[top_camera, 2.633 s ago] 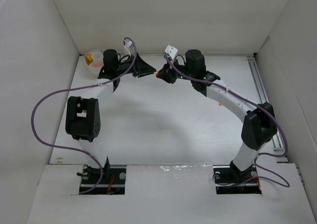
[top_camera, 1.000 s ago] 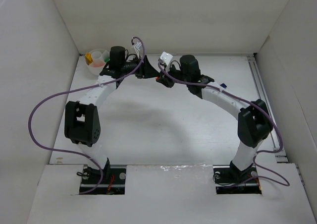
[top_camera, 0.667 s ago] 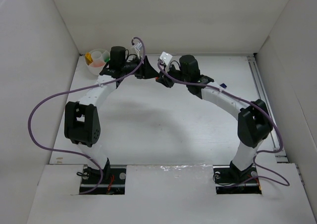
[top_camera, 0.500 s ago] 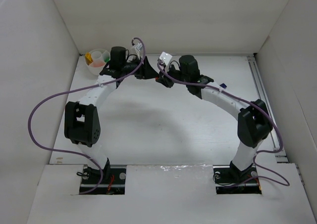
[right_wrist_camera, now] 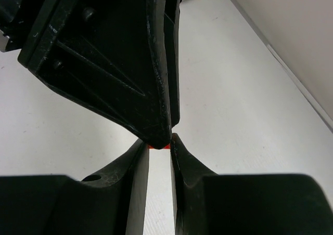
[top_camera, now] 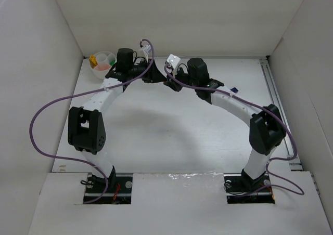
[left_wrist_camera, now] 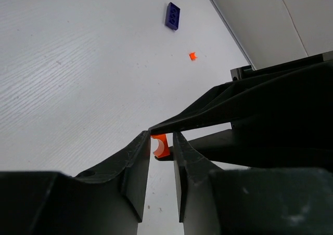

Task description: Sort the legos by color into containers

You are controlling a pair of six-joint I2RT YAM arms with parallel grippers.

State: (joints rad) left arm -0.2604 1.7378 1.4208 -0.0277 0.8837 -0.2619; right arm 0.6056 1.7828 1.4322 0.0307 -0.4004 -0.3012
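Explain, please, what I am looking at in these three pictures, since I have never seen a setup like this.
These are two robot arms bolted at the near edge of a white table. The overhead picture looks down on both; the other two come from a camera on each wrist, looking along its fingers. The left end effector and right end effector meet tip to tip, and one tiny orange brick sits pinched between both pairs of fingers, as in a hand-over. A dark blue brick and an orange speck lie on the table. A white sectioned bowl holding coloured pieces stands at the far left corner.
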